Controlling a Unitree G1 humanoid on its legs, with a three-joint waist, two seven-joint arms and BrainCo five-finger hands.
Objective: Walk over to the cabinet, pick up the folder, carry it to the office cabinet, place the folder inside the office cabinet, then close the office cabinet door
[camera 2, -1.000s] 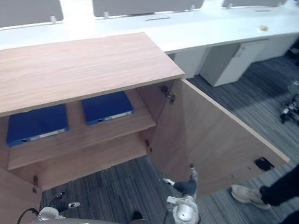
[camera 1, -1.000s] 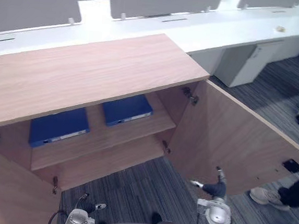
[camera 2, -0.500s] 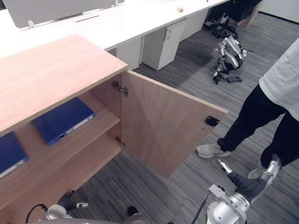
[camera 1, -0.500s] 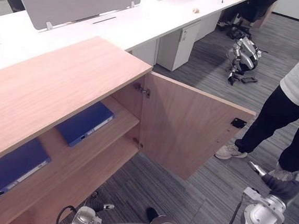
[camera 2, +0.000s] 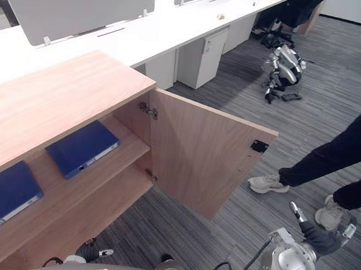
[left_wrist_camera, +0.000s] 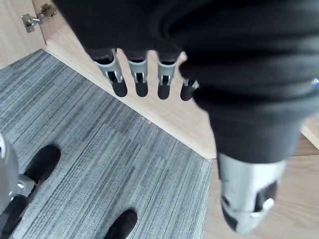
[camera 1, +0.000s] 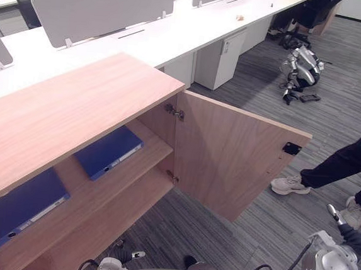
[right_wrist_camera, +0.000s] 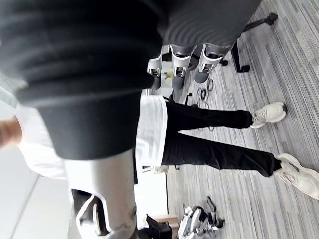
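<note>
Two blue folders lie flat on the upper shelf of the open wooden cabinet (camera 1: 62, 112): one folder (camera 1: 108, 152) towards the hinge side, the other folder (camera 1: 21, 207) further left. The cabinet's right door (camera 1: 235, 155) stands wide open. My left hand (left_wrist_camera: 141, 79) hangs low over the carpet by the cabinet's bottom edge, fingers straight, holding nothing. My right hand (camera 2: 320, 237) hangs at my right side, well away from the cabinet, fingers relaxed and empty.
A person (camera 1: 341, 174) in dark trousers and pale shoes stands on the carpet just right of the open door, close to my right hand. Long white desks (camera 1: 177, 27) with grey screens run behind the cabinet. Another robot (camera 1: 302, 67) lies on the floor far right.
The camera has turned right, away from facing the shelves, then eased back slightly. The person has stayed in about the same spot. My right hand sits further right in view.
</note>
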